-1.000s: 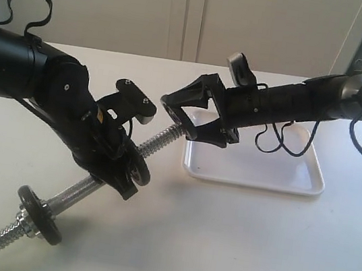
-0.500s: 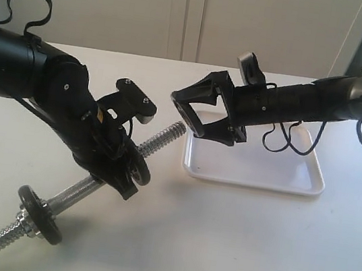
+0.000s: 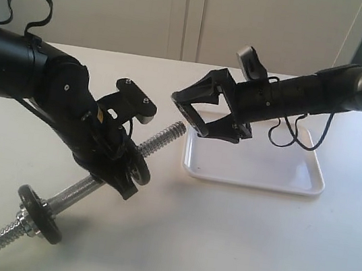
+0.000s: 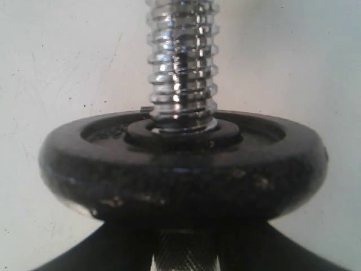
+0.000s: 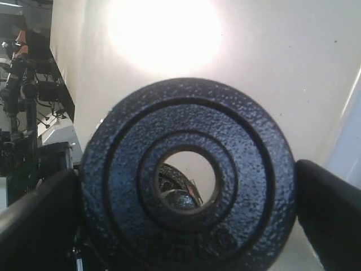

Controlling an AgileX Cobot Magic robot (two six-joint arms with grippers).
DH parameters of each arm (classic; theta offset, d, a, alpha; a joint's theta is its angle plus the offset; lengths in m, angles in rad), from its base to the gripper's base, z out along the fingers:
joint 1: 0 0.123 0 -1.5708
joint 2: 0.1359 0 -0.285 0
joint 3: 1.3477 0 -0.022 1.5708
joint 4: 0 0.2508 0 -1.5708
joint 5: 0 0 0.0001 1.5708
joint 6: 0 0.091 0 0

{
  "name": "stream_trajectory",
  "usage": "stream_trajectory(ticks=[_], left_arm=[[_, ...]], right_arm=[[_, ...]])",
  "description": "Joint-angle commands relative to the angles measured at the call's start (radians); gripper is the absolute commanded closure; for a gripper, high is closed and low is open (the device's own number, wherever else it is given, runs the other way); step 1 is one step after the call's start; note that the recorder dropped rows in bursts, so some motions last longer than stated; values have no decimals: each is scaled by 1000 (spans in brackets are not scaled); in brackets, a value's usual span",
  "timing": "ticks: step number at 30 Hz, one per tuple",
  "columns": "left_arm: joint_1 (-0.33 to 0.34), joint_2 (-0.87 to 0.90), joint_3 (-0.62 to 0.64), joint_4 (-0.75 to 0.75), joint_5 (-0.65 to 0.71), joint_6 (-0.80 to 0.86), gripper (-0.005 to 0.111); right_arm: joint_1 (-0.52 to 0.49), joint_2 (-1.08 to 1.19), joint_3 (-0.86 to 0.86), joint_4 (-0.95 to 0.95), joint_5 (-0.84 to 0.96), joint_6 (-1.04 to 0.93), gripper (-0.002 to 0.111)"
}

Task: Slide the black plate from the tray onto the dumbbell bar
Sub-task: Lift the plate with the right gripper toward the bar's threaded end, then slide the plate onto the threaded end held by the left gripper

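Observation:
My left gripper [image 3: 119, 167] is shut on the knurled middle of the dumbbell bar [image 3: 160, 140] and holds it tilted, threaded tip up toward the right. A second black disc [image 3: 39, 214] sits on the bar's lower end; in the left wrist view another disc [image 4: 180, 169] fills the picture just beyond the left gripper [image 4: 185, 255]. My right gripper [image 3: 189, 116] is shut on the black plate [image 3: 186, 112], edge-on, a short gap off the bar's upper tip. In the right wrist view the black plate [image 5: 189, 175] faces me, and the bar end [image 5: 181, 199] shows low in its hole. The white tray [image 3: 283, 181] lies under the right arm.
The white table [image 3: 218, 250] carries the tray at the right. A pale wall or cabinet [image 3: 185, 13] stands behind. Loose black cables [image 3: 289, 141] hang from the right arm over the tray.
The right gripper has drawn the black plate back to the right, away from the bar's tip, and the right arm has risen a little. The left arm and bar have not moved.

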Motion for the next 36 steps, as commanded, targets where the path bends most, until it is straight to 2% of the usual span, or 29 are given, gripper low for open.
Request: stream_trajectory(ticks=[1, 9, 18, 36], left_arm=[[-2, -39, -22, 0, -81, -7, 107], [-2, -39, -22, 0, -100, -18, 107], [-2, -39, -22, 0, -102, -29, 107], [-2, -39, -22, 0, -108, -29, 107]], right_arm=[[-3, -23, -6, 34, 42, 15, 108], [-3, -25, 17, 28, 42, 26, 108], [3, -25, 52, 139, 42, 9, 108], [26, -27, 52, 79, 42, 24, 108]])
